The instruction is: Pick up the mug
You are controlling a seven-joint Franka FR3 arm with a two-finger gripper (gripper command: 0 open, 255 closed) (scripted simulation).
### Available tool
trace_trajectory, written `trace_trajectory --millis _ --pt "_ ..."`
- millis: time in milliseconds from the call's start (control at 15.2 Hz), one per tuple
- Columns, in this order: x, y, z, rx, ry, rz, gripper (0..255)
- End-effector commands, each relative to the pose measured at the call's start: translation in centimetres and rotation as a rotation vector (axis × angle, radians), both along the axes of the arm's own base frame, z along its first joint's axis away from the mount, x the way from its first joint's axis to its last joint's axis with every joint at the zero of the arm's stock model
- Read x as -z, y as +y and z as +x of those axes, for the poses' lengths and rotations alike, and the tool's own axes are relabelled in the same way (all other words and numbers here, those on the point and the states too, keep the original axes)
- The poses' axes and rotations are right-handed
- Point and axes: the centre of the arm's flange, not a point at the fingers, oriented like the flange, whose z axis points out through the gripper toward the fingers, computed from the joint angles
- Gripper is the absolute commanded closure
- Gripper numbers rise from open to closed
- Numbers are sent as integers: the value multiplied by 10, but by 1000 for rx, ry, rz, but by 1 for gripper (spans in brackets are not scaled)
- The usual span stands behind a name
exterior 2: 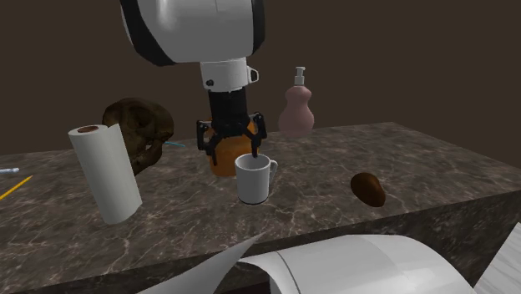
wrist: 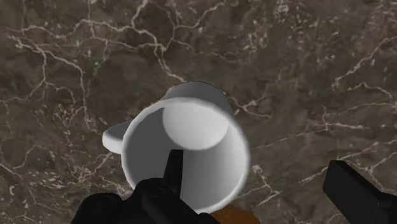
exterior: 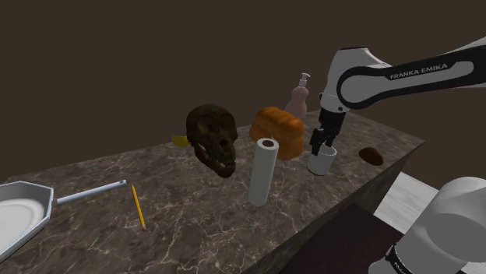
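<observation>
A white mug (exterior: 321, 163) stands upright on the dark marble counter (exterior: 179, 210), near its edge on the shoulder view's right. The same mug (exterior 2: 254, 180) has its handle toward the second exterior view's right. My black gripper (exterior 2: 234, 151) hangs straight down over the mug's rim, open. In the wrist view the mug (wrist: 191, 137) is seen from above; one finger (wrist: 172, 170) reaches inside the cup, while the other finger (wrist: 356, 191) stands outside, well away from the wall. Neither finger clasps the mug. My gripper (wrist: 254, 167) straddles the rim on the side away from the handle.
Right behind the mug lies an orange loaf-like thing (exterior: 279, 128), with a pink soap dispenser (exterior: 298, 97) beyond it. A white paper roll (exterior: 262, 171) and a dark skull (exterior: 214, 138) stand nearby. A brown lump (exterior 2: 368, 189) lies close to the counter's edge. Farther off: pencil (exterior: 138, 206), white pan (exterior: 19, 214).
</observation>
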Motion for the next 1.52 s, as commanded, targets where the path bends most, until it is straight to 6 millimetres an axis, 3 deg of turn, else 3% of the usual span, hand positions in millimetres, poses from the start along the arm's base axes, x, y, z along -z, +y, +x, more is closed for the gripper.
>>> trace_trajectory --millis 0,396,528,594,1188,1452 --pt "10 -4 3 9 -10 -13 0" --pt "45 -4 3 9 -10 -13 0" --pt "45 -4 3 9 -10 -13 0" --pt "44 -4 3 9 -10 -13 255" --pt "45 -4 3 9 -10 -13 255" --pt "24 -4 3 9 -10 -13 255"
